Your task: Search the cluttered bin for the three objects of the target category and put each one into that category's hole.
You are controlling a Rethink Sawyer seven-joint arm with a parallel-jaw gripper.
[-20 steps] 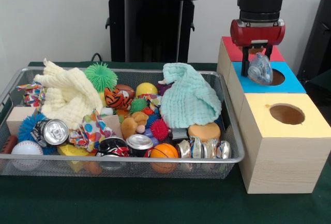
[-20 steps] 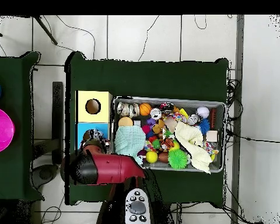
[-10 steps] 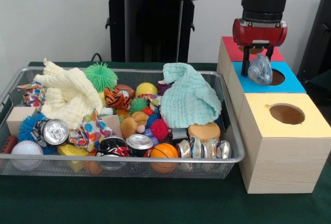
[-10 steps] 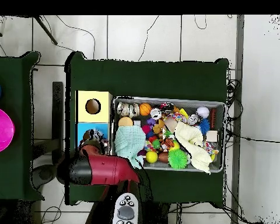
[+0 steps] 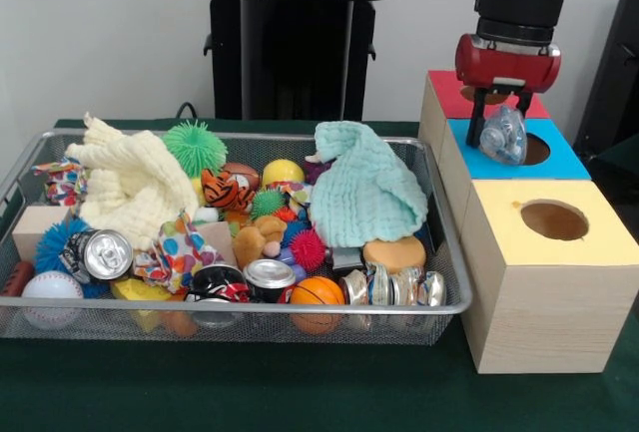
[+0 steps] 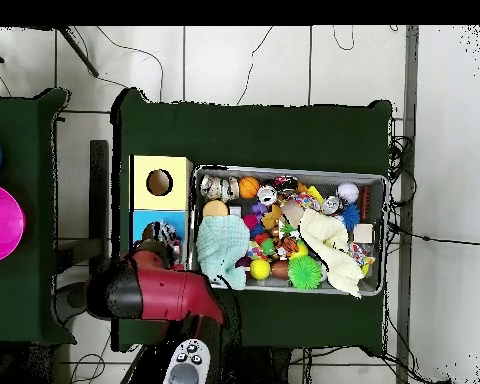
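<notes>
- Above the blue box (image 5: 509, 158), a crushed clear plastic bottle (image 5: 502, 136) hangs clamped in the gripper (image 5: 502, 118), just over that box's round hole (image 5: 532, 149).
- Arm (image 5: 517, 13) comes straight down, gripper pointing downward.
- From overhead, the red arm (image 6: 154, 290) hides the gripper; the bottle (image 6: 159, 232) barely shows.
- Wire bin (image 5: 230, 317) on the counter (image 5: 300, 392) holds crowded clutter.

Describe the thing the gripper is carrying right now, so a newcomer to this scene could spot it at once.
Find the row of wooden boxes beside the wire bin. Over the blue-topped middle box, the gripper holds a crushed clear plastic bottle beside that box's hole. It is the only item held in the air.
</notes>
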